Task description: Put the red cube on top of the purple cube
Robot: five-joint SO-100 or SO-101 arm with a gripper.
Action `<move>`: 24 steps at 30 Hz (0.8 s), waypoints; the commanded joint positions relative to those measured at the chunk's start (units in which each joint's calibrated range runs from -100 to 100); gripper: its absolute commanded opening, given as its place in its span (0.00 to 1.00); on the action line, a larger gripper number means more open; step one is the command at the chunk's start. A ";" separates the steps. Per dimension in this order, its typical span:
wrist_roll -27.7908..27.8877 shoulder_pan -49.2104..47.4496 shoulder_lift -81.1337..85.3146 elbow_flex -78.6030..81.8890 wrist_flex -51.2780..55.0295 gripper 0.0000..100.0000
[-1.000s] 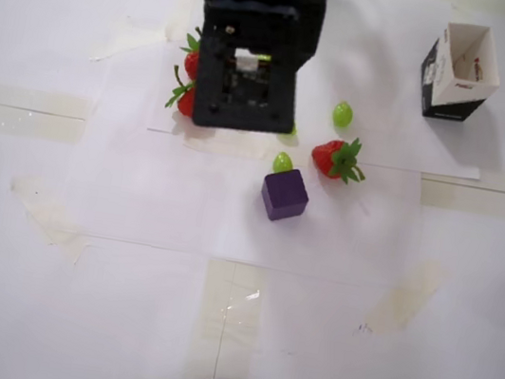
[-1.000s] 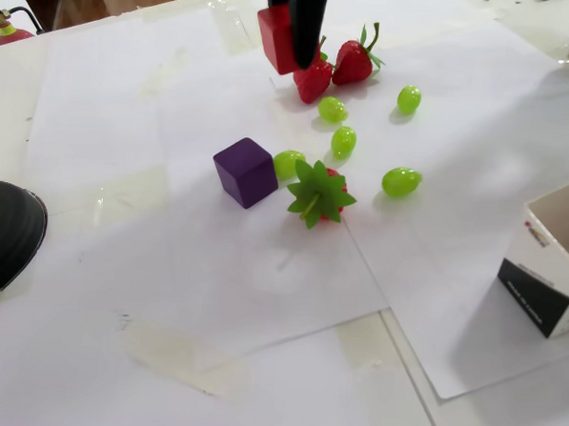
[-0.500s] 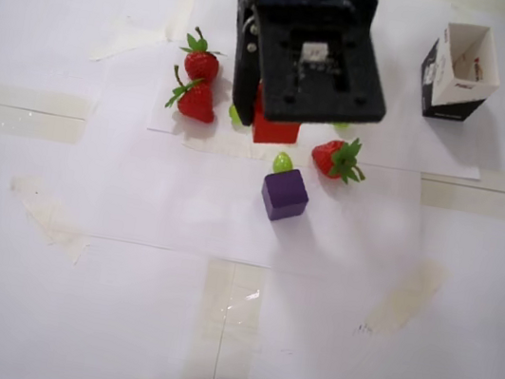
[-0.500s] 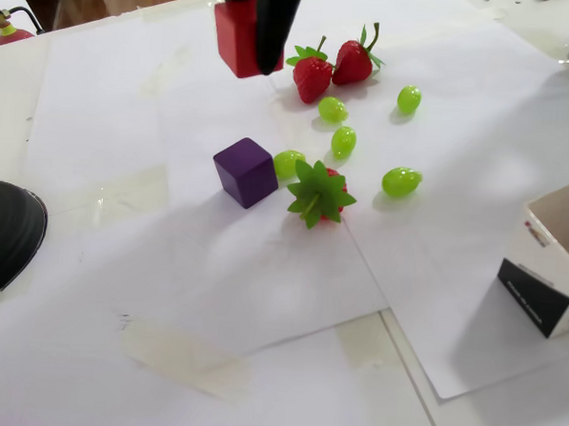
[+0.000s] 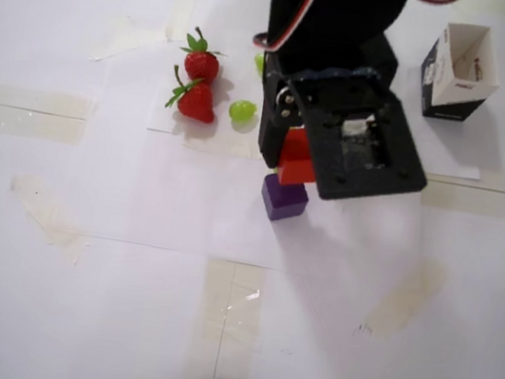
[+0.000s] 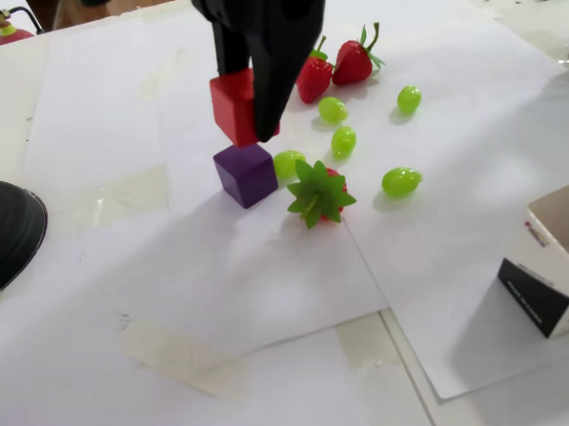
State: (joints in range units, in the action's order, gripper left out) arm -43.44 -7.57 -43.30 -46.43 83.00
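The table under me is covered in white paper sheets taped down, and my black arm reaches over it from twelve o'clock in the overhead view. In that view an open-topped cardboard box stands at about two o'clock from my wrist, well apart from everything else; in the fixed view the same box sits at the right edge. My pincer is clamped on the red cube, one finger on each side of it, holding it tilted. The red cube hangs just above the purple cube, its lowest corner very near the purple top; I cannot tell whether they touch. In the overhead view the purple cube rests on the paper at six o'clock from the red one. In the fixed view one strawberry lies just at three o'clock from the purple cube, leaves toward the camera, and two more strawberries stand at one o'clock. Five green grapes are scattered between and beside them.
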 commanded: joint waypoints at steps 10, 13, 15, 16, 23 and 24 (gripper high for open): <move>1.71 0.29 -3.31 -12.21 2.05 0.03; 1.90 0.65 -4.42 -15.48 4.58 0.03; 1.90 0.80 -5.20 -17.39 5.88 0.03; 1.95 0.87 -5.71 -18.39 6.54 0.03; 2.39 1.09 -10.79 -27.03 9.15 0.03; 2.39 1.09 -11.90 -28.85 9.81 0.03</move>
State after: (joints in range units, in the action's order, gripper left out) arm -41.39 -7.34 -54.66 -66.15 91.15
